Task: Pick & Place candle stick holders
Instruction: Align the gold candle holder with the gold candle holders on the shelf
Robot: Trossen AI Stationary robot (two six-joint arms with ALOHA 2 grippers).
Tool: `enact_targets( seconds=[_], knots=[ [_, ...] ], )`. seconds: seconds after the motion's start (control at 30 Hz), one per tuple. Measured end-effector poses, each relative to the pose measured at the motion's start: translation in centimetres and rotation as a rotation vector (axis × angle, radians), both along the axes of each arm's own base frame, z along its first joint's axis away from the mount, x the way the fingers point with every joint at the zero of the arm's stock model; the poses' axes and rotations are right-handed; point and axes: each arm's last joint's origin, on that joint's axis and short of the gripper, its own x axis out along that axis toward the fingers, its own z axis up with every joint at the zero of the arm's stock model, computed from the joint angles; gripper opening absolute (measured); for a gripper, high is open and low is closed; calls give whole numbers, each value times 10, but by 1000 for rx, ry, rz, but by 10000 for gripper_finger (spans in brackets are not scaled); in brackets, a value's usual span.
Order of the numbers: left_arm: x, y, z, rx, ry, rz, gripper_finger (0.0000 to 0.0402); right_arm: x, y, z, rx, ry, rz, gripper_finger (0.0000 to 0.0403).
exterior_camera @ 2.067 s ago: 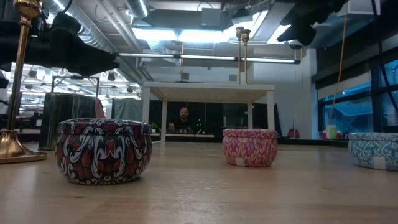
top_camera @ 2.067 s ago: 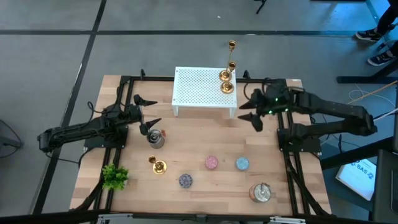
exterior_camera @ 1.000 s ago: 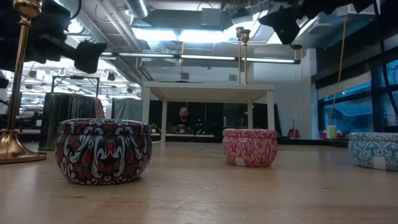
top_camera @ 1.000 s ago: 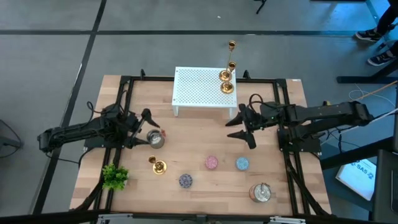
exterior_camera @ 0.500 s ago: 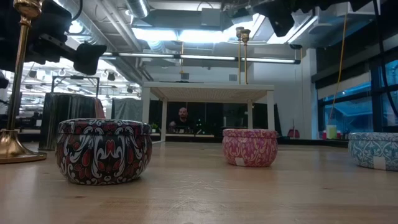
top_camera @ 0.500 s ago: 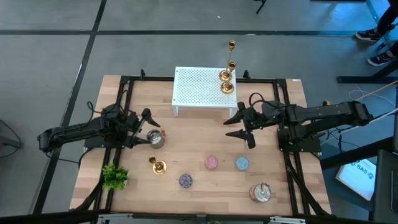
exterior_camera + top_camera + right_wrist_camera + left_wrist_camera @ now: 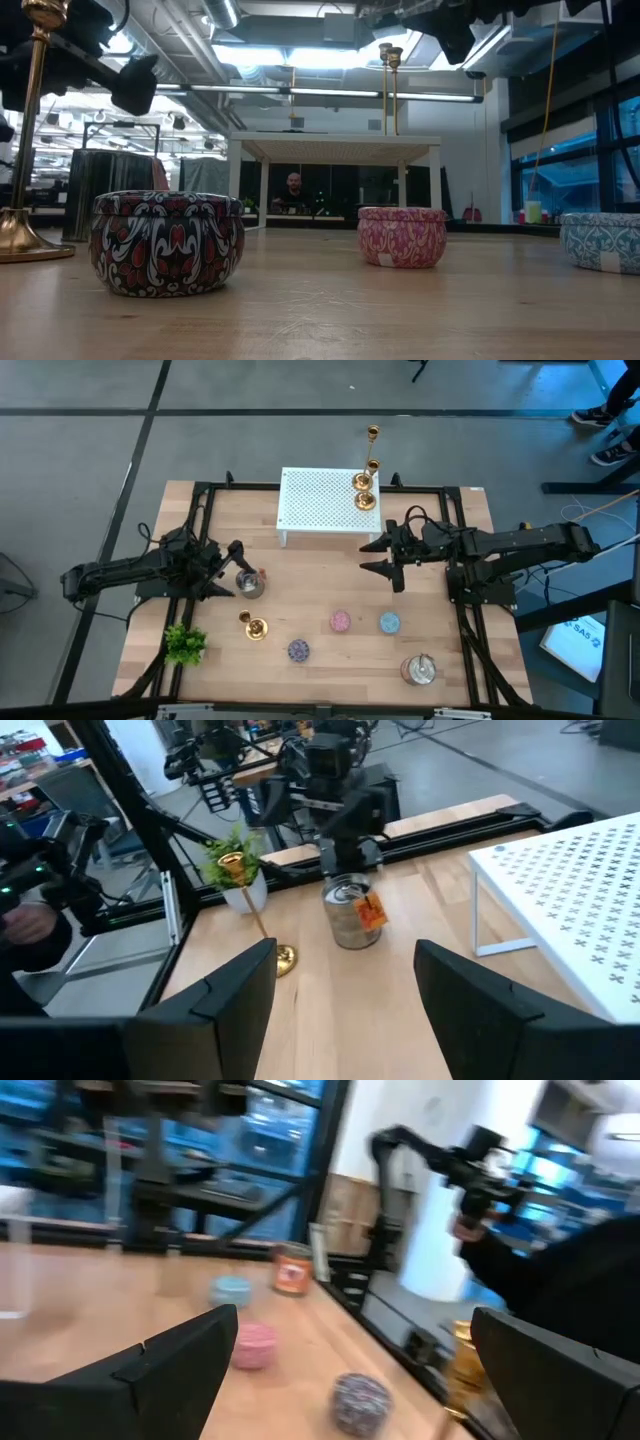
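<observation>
One candle stick holder (image 7: 253,626) stands alone on the counter (image 7: 310,585) at seven o'clock, apparently the one awaiting pickup; three small decorated tins (image 7: 340,621) lie nearby; left gripper (image 7: 228,568) and right gripper (image 7: 383,554) hover mid-counter, fingers apart, empty; two placed holders (image 7: 365,490) top the white rack (image 7: 325,505) at twelve.

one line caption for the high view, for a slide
Both open tools, left and right, hover over the wooden table; one gold candlestick holder remains below.

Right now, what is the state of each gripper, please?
Left gripper: open, holding nothing, beside the silver tin.
Right gripper: open, holding nothing.
</observation>
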Motion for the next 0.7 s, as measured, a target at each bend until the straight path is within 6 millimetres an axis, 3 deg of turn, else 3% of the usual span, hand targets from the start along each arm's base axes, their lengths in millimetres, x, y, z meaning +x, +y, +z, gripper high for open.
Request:
enact_targets(
  seconds=[0.13, 0.33, 0.7],
  knots=[
    [1, -7, -6, 17, 46, -76, 400, 1, 0, 0, 0, -7, -2, 240],
    [4, -18, -19, 37, 169, -21, 385, 6, 0, -4, -1, 7, -2, 240],
    [8, -38, -26, 85, 230, 14, 382, 18, 1, -19, -18, 75, 1, 241]
  ],
)
